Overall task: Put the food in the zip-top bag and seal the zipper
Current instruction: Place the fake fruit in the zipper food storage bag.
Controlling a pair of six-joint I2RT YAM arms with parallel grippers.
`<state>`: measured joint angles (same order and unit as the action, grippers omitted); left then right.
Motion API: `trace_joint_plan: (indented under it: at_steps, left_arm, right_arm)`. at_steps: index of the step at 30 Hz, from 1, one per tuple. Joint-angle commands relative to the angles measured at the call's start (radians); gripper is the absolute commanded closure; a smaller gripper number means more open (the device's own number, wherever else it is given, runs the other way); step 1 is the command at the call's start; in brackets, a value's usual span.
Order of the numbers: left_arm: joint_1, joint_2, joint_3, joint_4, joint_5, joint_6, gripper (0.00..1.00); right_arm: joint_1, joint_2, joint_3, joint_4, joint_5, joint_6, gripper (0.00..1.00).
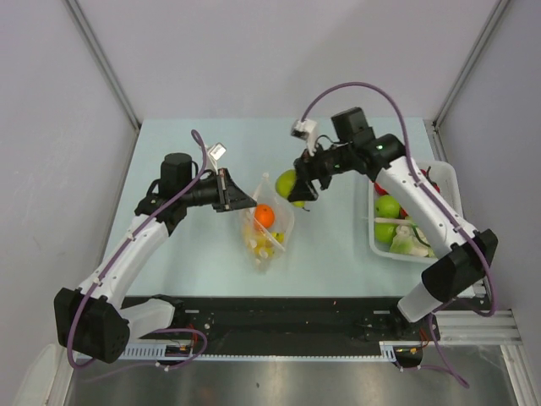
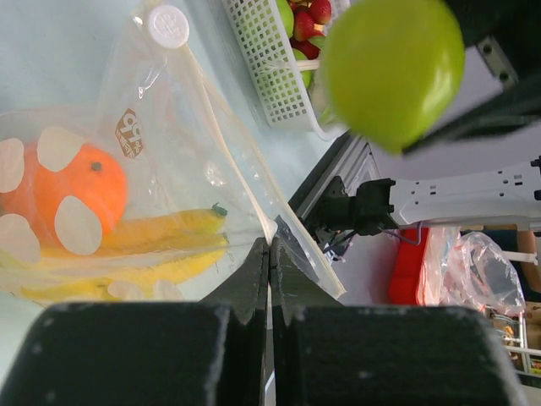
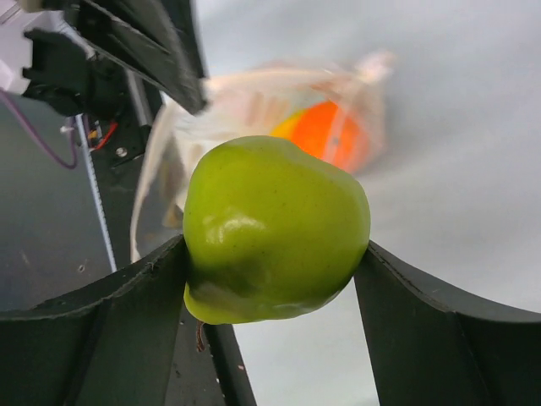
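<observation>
The pale table [image 1: 169, 245] carries a white slotted basket [image 1: 401, 256] at its right side, with green apples and red pieces inside. Mid-table lies the zip-top bag [image 1: 272, 241]. The left gripper [image 2: 269, 254] has its fingers pressed together on the bag's mouth edge, by the zipper [image 2: 221, 135]. The right gripper [image 1: 302, 189] clamps a green pear [image 3: 275, 228] between its spread fingers, just beside the bag's mouth. An orange [image 2: 80, 190] and yellow bananas [image 2: 161, 233] sit inside the bag.

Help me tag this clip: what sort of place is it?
Probably a robotics lab test cell: robot arms at a pale table, bare grey walls, toy fruit in a white basket.
</observation>
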<state>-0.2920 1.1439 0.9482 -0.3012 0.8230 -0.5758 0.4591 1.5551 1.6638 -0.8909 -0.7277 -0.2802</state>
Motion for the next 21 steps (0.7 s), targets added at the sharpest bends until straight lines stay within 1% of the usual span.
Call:
trace_joint_plan:
  at_steps: [1, 6, 8, 9, 10, 11, 13, 14, 16, 17, 19, 21]
  left_arm:
    - [0.007, -0.029, 0.014, 0.036, 0.033, -0.013, 1.0]
    - [0.007, -0.032, -0.005, 0.083, 0.039, -0.044, 1.0]
    - [0.007, -0.029, -0.009, 0.089, 0.044, -0.048, 1.0]
    - [0.007, -0.03, -0.009, 0.091, 0.047, -0.048, 1.0]
    - [0.007, -0.029, -0.008, 0.091, 0.047, -0.048, 1.0]
    - [0.007, -0.03, -0.008, 0.088, 0.047, -0.048, 1.0]
    - [0.007, -0.033, -0.012, 0.099, 0.05, -0.052, 1.0]
    - [0.007, -0.035, -0.014, 0.102, 0.05, -0.055, 1.0]
    - [0.007, -0.033, -0.019, 0.105, 0.051, -0.059, 1.0]
    - [0.008, -0.033, -0.02, 0.106, 0.051, -0.059, 1.0]
    - [0.008, -0.033, -0.022, 0.109, 0.054, -0.059, 1.0]
    - [0.008, -0.035, -0.026, 0.112, 0.051, -0.059, 1.0]
  right_arm:
    - [0.108, 0.078, 0.06, 0.058, 0.02, 0.015, 0.48]
    - [0.167, 0.161, -0.002, 0.167, 0.037, 0.042, 0.51]
    - [0.199, 0.178, -0.013, 0.202, 0.05, 0.055, 0.51]
    - [0.21, 0.193, -0.018, 0.213, 0.059, 0.062, 0.49]
    - [0.228, 0.2, -0.013, 0.225, 0.082, 0.068, 0.47]
    - [0.239, 0.209, -0.007, 0.237, 0.097, 0.084, 0.37]
    - [0.248, 0.223, 0.023, 0.236, 0.137, 0.09, 0.27]
    - [0.253, 0.221, 0.031, 0.237, 0.158, 0.099, 0.12]
    - [0.244, 0.203, 0.054, 0.222, 0.168, 0.095, 0.03]
    - [0.228, 0.192, 0.054, 0.202, 0.163, 0.092, 0.0]
    - [0.192, 0.14, 0.048, 0.175, 0.118, 0.082, 0.0]
    - [0.123, 0.1, 0.042, 0.118, 0.067, 0.07, 0.0]
